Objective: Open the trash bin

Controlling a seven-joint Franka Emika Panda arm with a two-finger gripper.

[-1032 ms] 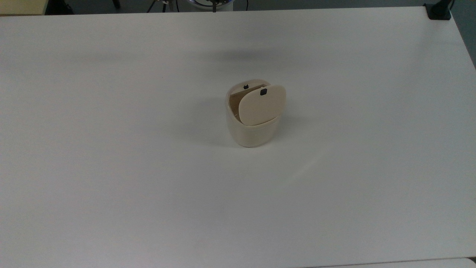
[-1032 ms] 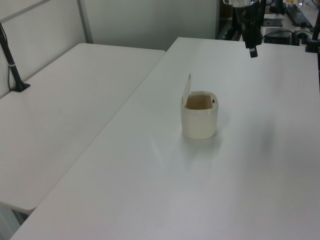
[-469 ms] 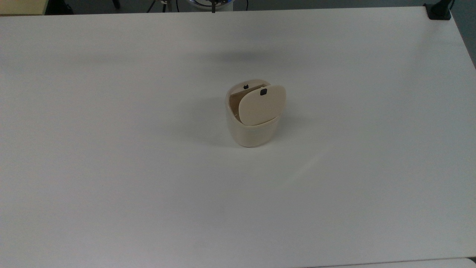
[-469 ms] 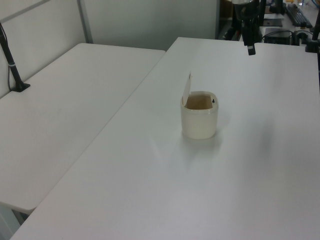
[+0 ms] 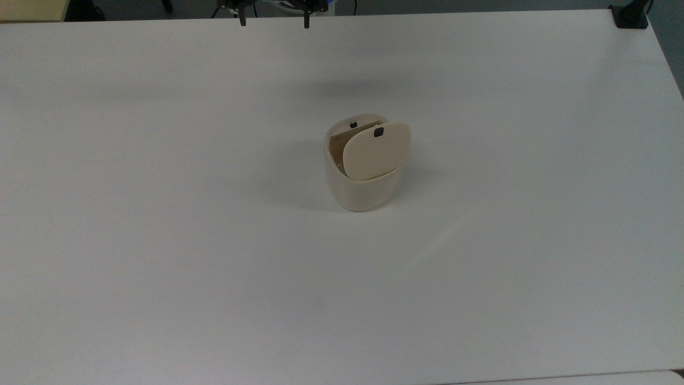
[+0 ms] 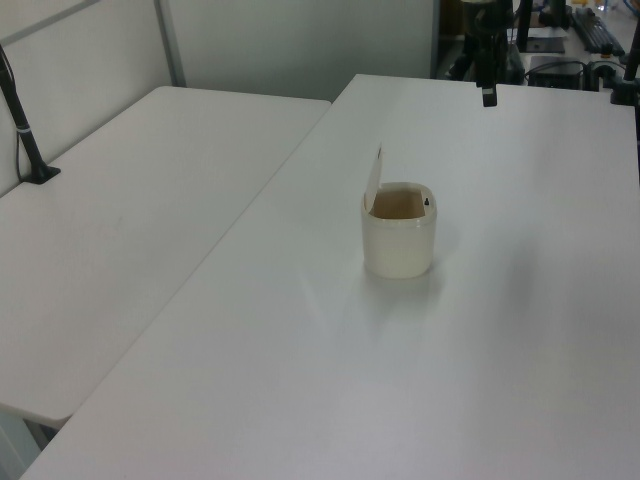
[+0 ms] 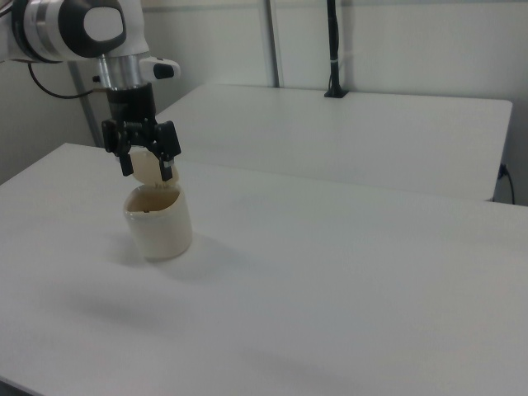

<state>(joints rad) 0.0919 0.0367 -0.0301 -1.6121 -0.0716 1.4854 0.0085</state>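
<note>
The trash bin (image 5: 365, 171) stands upright near the middle of the white counter (image 5: 160, 240), and it serves as the landmark here. Its flat lid (image 5: 377, 149) is swung up on its hinge and stands nearly upright over the rim, with the small black square button (image 5: 378, 132) showing near the lid's free edge. In the left view the bin's (image 6: 399, 235) tan inside is open to sight, with the lid (image 6: 374, 180) raised on the left view's left side of the tub.

The gripper (image 7: 148, 157) hangs in the air well apart from the bin, off toward the far edge of the counter beyond the bin in the top view (image 5: 272, 18). Its jaws are spread wide and hold nothing; the two fingertips (image 5: 242, 21) point down with clear space between them. In the left view it (image 6: 488, 90) sits high and beyond the bin.

Judged from how things lie, the opening step looks done: the lid is up and nothing touches it. What remains is likely just a clear retreat, which calls for keeping the arm away from the bin so the raised lid is not knocked shut
</note>
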